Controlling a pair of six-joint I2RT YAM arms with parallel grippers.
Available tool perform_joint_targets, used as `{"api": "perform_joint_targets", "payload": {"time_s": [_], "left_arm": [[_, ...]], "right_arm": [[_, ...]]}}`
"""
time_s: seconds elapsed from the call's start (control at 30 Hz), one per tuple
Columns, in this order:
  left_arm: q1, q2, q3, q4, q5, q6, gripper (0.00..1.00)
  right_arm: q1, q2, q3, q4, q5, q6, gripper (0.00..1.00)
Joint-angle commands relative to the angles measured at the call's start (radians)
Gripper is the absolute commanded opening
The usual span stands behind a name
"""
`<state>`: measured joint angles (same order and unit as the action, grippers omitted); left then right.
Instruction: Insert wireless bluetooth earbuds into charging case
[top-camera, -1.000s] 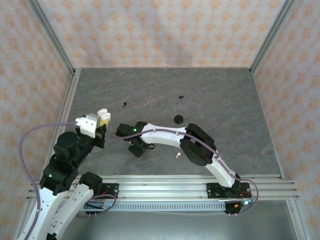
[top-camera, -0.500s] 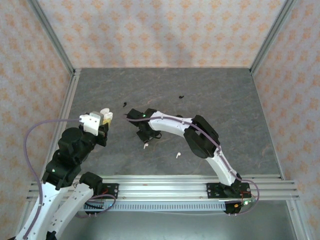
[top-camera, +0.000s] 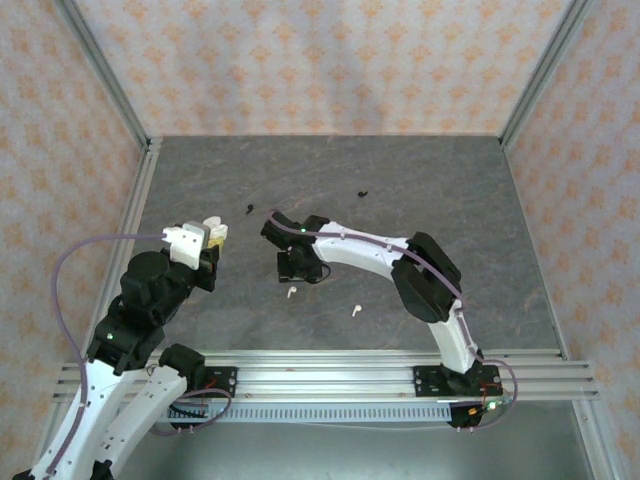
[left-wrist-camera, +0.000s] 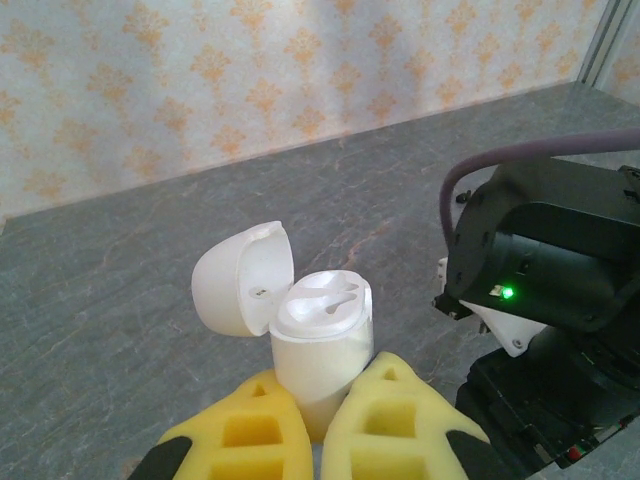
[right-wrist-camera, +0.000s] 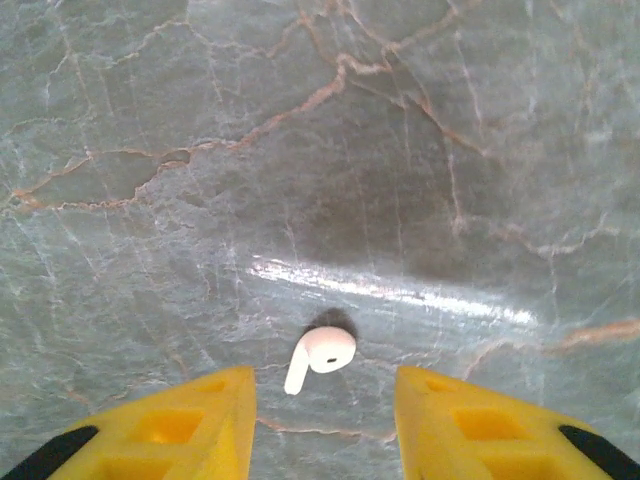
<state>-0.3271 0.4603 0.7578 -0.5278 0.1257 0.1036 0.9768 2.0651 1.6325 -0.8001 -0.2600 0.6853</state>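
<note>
Case (left-wrist-camera: 318, 345) clamped upright, open — earbud (right-wrist-camera: 320, 357) lying loose.

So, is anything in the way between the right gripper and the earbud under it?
Nothing visible. The earbud lies alone on the bare table, in line with the gap of the open right gripper, with only clear space between them.

One white earbud (right-wrist-camera: 320, 358) lies on its side on the grey veined table (right-wrist-camera: 300, 150), just below a bright glare streak, between the gripper's (right-wrist-camera: 322, 388) two yellow fingers (right-wrist-camera: 190, 425), which stand wide apart without touching it.
</note>
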Motion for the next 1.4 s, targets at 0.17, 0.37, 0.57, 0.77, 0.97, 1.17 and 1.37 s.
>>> {"api": "perform_joint_targets", "payload": {"time_s": [0.17,0.37,0.57,0.77,0.97,1.17,1.37], "left_arm": [[-0.003,-0.037,-0.011,-0.011,0.039,0.004,0.0],[-0.003,-0.05,-0.026,-0.006,0.051,-0.012,0.0],[-0.001,-0.061,-0.038,-0.007,0.05,-0.013,0.0],[-0.003,-0.058,-0.041,0.0,0.06,-0.019,0.0],[-0.003,-0.057,-0.04,-0.005,0.06,-0.018,0.0],[-0.003,-0.057,-0.041,-0.01,0.065,-0.021,0.0],[-0.002,-0.056,-0.037,-0.009,0.066,-0.022,0.0]], "right_arm": [[0.011,0.016,-0.017,0.036,-0.013,0.165,0.4],[0.017,0.058,0.027,-0.045,0.014,0.172,0.39],[0.02,0.082,0.034,-0.056,0.017,0.172,0.39],[0.02,0.114,0.045,-0.048,-0.001,0.171,0.38],[0.025,0.119,0.065,-0.062,0.004,0.163,0.33],[0.028,0.125,0.07,-0.068,-0.004,0.157,0.3],[0.029,0.127,0.069,-0.077,-0.007,0.154,0.32]]}}
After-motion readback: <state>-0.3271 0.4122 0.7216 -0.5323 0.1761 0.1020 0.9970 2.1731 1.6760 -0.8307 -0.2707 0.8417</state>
